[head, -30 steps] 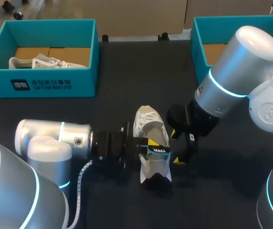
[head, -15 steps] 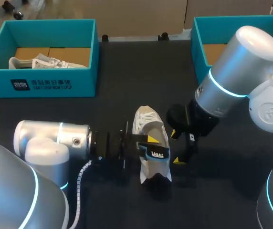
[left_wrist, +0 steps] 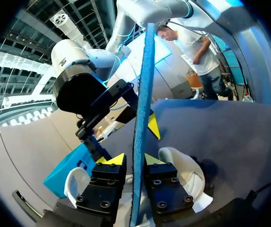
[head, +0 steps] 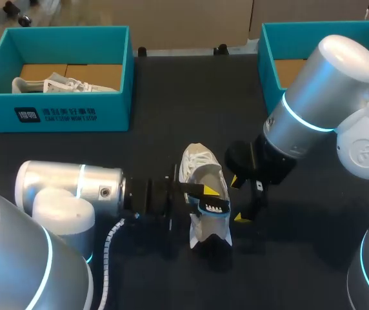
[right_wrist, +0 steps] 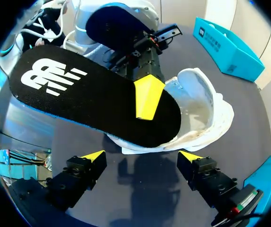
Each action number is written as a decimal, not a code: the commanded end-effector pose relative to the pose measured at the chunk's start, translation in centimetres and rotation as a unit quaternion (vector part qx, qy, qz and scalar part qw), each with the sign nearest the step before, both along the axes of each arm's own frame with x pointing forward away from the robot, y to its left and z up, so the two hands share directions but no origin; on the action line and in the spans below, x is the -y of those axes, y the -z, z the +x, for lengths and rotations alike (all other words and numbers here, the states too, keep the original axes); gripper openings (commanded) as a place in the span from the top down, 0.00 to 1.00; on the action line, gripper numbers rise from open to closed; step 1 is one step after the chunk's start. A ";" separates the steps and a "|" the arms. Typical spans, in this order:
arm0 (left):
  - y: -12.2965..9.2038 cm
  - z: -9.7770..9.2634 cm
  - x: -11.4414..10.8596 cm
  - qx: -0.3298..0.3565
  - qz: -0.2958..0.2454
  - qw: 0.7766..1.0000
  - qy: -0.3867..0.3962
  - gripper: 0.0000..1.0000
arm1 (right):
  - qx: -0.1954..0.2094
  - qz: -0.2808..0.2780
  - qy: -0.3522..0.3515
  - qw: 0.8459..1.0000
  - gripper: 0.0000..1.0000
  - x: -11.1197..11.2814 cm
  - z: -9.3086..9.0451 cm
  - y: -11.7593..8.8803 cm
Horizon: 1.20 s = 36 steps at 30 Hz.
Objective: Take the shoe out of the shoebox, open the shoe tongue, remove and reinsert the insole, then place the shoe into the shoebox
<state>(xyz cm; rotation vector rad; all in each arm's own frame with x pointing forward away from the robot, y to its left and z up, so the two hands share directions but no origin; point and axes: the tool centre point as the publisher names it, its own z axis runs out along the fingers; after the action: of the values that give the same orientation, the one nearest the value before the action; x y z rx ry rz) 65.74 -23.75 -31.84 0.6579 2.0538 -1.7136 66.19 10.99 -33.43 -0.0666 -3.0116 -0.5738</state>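
- L hand (head: 205, 197) is gripping the insole (head: 214, 205), w/ both yellow-tipped fingers pinching it from 2 sides.
- L wrist view is showing the insole edge-on betw. the fingers, its blue rim running up and away from the hand.
- Insole is sitting just above the shoe (head: 202, 177), its black face (white logo on it) turning toward the R wrist cam.
- Shoe, white, is lying on the dark worktop (head: 300, 258) near the middle, outside both boxes, betw. the 2 hands.
- R hand (head: 238, 199) is hanging just beside the shoe on its R side, w/ fingers spread wide and gripping nothing.
- Teal shoebox (head: 55, 110) is standing at the far L of the worktop, well apart from the shoe, w/ a second shoe (head: 49, 84) lying inside.
- Another teal box (head: 281, 45) is standing at the far R, partly hidden behind the R arm.
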 end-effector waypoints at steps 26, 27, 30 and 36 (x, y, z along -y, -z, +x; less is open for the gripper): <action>2.6 2.4 0.0 0.047 0.037 0.998 0.008 1.00 | 0.001 0.001 0.000 1.000 0.00 0.0 -0.1 0.1; 2.7 2.5 0.0 0.049 0.040 0.998 0.004 1.00 | 0.001 0.001 0.000 1.000 0.00 0.0 -0.1 0.1; 2.8 2.7 0.0 0.053 0.047 0.997 -0.004 1.00 | 0.001 0.001 0.000 1.000 0.00 0.0 -0.1 0.1; 2.6 2.5 -0.3 0.043 0.042 0.998 -0.011 1.00 | 0.001 0.001 0.000 1.000 0.00 0.0 -0.1 0.1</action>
<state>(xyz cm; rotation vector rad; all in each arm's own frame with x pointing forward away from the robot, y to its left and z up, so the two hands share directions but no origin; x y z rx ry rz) 68.51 -23.49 -34.67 0.7306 2.0798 -1.5633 66.19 10.99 -33.43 -0.0666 -3.0116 -0.5738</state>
